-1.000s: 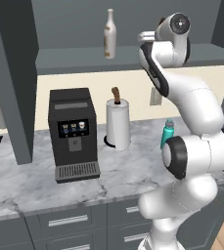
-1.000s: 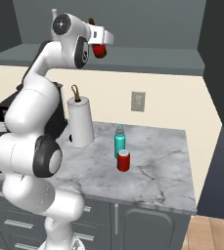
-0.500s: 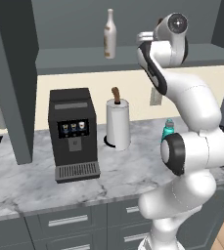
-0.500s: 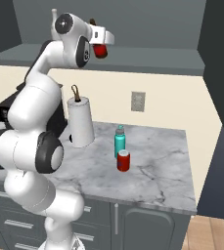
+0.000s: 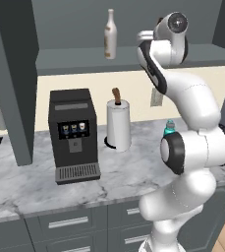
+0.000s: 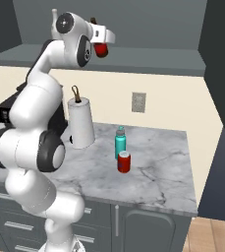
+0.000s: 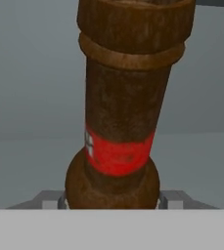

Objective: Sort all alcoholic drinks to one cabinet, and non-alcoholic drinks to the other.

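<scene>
My gripper [image 6: 102,42] is raised into the open wall cabinet [image 6: 158,65] and is shut on the dark brown bottle [image 7: 121,112] with a red label [image 6: 100,49]. In the hand view the bottle stretches away between the two finger tips [image 7: 61,200]. I cannot tell whether it touches the shelf. The pale cream bottle [image 5: 110,34] stands upright on the cabinet shelf [image 5: 74,59], left of the arm. On the marble counter stand the teal bottle [image 6: 120,142] and, just in front of it, the red soda can [image 6: 124,162]. The teal bottle [image 5: 169,128] is partly hidden behind the arm.
A black coffee machine [image 5: 73,135] and a white paper-towel roll [image 5: 119,125] stand on the counter [image 6: 158,167] under the shelf. A wall outlet [image 6: 138,102] is behind the drinks. Grey drawers [image 5: 65,222] run below the counter edge. A dark cabinet side [image 5: 15,78] hangs left.
</scene>
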You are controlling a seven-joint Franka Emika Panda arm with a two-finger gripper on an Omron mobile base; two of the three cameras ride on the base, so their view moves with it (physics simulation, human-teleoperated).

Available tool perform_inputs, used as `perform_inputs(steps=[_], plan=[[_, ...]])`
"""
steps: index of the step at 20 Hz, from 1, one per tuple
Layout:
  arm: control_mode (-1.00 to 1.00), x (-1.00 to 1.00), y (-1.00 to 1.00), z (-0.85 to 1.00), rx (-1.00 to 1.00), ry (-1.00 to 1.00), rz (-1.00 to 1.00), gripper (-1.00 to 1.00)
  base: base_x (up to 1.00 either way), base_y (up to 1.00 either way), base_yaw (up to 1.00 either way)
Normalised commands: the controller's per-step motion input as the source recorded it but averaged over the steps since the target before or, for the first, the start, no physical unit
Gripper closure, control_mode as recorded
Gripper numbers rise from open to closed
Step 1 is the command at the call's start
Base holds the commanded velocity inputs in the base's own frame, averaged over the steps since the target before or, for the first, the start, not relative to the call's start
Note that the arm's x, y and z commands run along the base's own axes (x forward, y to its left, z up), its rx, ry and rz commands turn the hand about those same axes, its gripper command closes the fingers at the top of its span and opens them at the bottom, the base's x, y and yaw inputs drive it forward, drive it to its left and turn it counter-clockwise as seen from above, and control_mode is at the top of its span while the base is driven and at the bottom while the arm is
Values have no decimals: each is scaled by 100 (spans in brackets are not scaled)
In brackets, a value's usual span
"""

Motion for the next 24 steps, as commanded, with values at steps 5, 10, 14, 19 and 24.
perform_inputs(steps=[5, 10, 14, 19, 24], plan=[[-100, 6, 0, 0, 0, 0, 0, -100, 0, 0, 0], [-100, 2, 0, 0, 0, 0, 0, -100, 0, 0, 0], [-100, 18, 0, 0, 0, 0, 0, -100, 0, 0, 0], [-100, 38, 0, 0, 0, 0, 1, -100, 0, 0, 0], [-100, 8, 0, 0, 0, 0, 2, -100, 0, 0, 0]])
